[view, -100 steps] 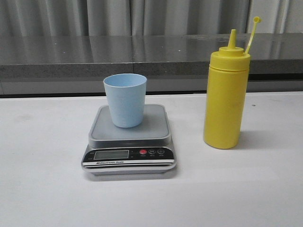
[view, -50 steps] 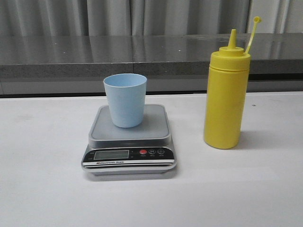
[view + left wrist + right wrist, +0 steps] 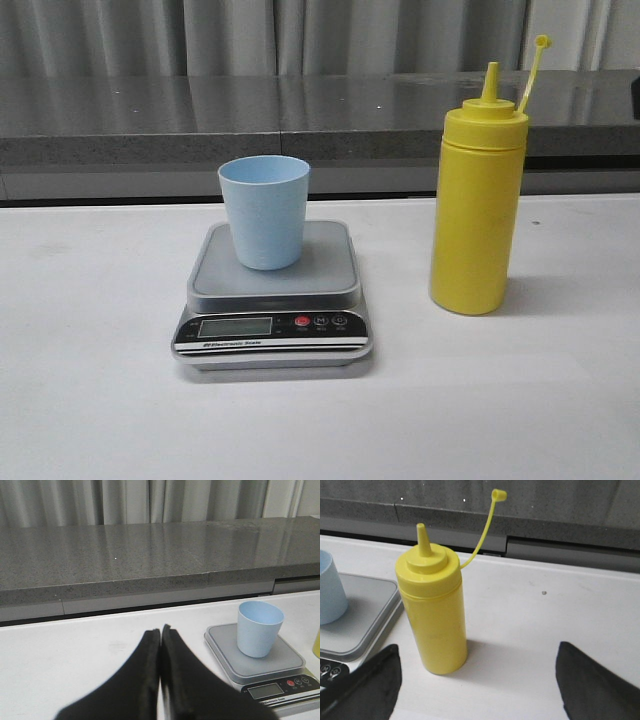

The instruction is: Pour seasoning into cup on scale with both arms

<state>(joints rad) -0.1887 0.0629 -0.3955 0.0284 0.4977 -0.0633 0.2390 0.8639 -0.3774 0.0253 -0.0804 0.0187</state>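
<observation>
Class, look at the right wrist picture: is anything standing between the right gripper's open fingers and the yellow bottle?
Nothing visible does. The yellow bottle stands upright on bare table just ahead of the right gripper, whose fingers are spread wide; the scale sits off to one side.

In front of me the light blue cup [image 3: 264,211] stands upright and empty on the grey platform of the scale [image 3: 274,296], toward its rear. The scale's black panel with its display and red button faces me. To my right, apart from the scale, the tall yellow seasoning [image 3: 477,190] stands upright, nozzle uncapped, cap strap sticking upward.
</observation>
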